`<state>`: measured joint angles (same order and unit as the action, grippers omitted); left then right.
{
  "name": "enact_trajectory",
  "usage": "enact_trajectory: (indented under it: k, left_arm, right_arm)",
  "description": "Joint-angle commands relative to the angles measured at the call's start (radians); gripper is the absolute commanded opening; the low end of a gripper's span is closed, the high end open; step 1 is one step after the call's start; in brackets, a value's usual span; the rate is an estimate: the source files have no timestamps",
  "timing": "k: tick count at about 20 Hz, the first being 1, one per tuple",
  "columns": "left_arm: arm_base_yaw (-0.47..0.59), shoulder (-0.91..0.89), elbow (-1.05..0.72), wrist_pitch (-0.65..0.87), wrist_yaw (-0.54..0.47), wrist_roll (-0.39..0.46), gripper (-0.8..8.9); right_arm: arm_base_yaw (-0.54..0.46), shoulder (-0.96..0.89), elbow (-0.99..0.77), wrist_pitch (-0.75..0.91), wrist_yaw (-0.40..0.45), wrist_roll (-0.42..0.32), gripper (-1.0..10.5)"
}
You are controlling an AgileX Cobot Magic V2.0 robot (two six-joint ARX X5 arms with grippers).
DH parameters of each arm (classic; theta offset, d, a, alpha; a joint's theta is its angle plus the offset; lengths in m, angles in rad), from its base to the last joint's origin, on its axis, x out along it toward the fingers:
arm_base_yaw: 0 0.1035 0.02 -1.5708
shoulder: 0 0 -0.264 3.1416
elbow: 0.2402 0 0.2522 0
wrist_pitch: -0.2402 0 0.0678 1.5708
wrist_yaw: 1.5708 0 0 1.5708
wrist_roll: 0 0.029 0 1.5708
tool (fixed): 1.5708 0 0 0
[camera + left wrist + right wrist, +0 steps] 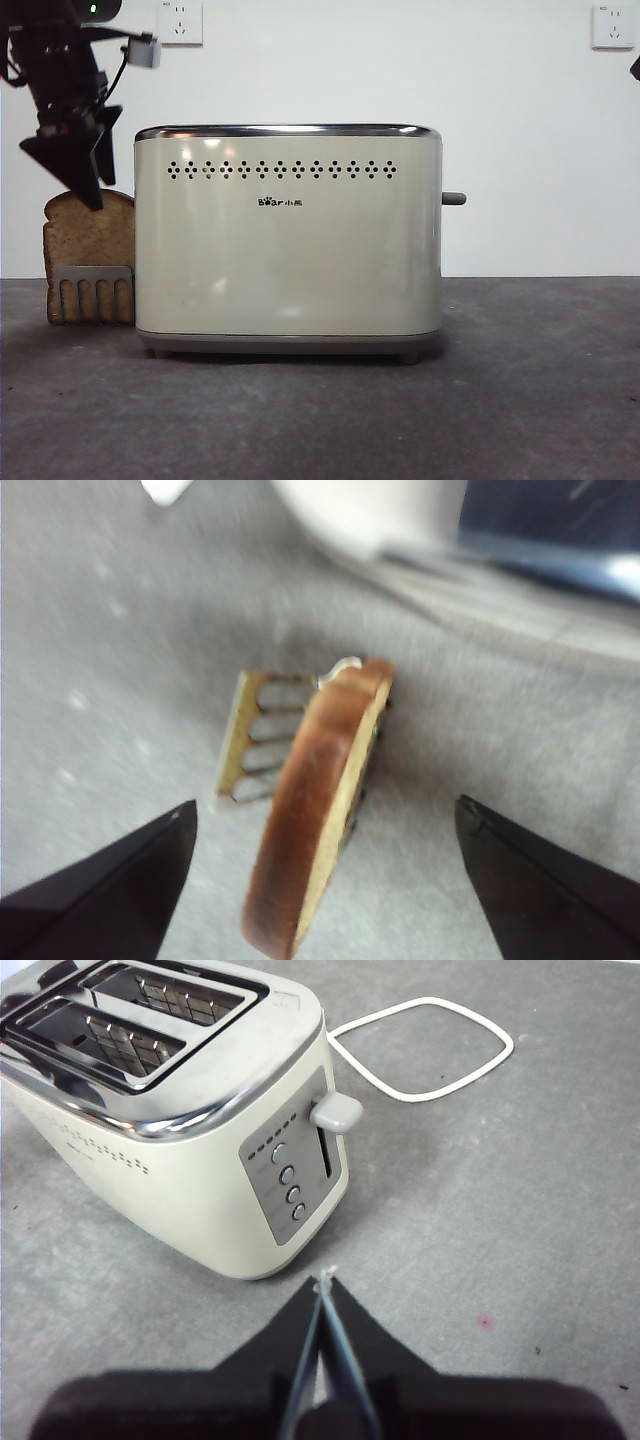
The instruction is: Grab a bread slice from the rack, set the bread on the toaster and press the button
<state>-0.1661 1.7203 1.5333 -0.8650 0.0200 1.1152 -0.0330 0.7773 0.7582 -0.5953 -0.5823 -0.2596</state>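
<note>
The slice of bread point(88, 240) stands upright in the small grey rack point(92, 290) at the left of the cream toaster point(288, 240). In the left wrist view the bread point(315, 810) stands on edge in the rack point(262, 742), between my left gripper's open jaws. My left gripper point(85, 175) hangs just above the bread's top. The toaster's lever button point(454, 198) sticks out of its right end; it also shows in the right wrist view point(337, 1113). My right gripper point(325, 1295) is shut and empty, a short way from the toaster's point(170, 1110) button end.
A white cord loop point(425, 1048) lies on the grey table beyond the toaster. Two wall sockets point(181, 22) sit on the white wall behind. The toaster's two slots point(140, 1020) are open at the top.
</note>
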Motion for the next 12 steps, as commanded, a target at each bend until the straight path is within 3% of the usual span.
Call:
enact_trajectory:
  k: [1,4,8,12]
  left_arm:
    - [0.020,0.031,-0.001,0.022,-0.001,-0.027,5.21]
    - [0.026,0.035,-0.001,0.046,-0.021,-0.042,5.28]
    - [0.026,0.035,-0.001,0.045,-0.012,-0.033,2.77]
    - [0.035,0.035,-0.001,0.043,0.019,-0.005,1.60]
  right_arm:
    - [0.001,0.006,0.003,-0.004,-0.005,-0.008,-0.1]
    - [0.001,0.018,0.003,-0.005,-0.005,-0.007,-0.1]
    - [0.001,0.036,0.003,-0.005,-0.005,-0.007,-0.1]
    - [0.001,0.045,0.003,-0.005,-0.005,-0.007,-0.1]
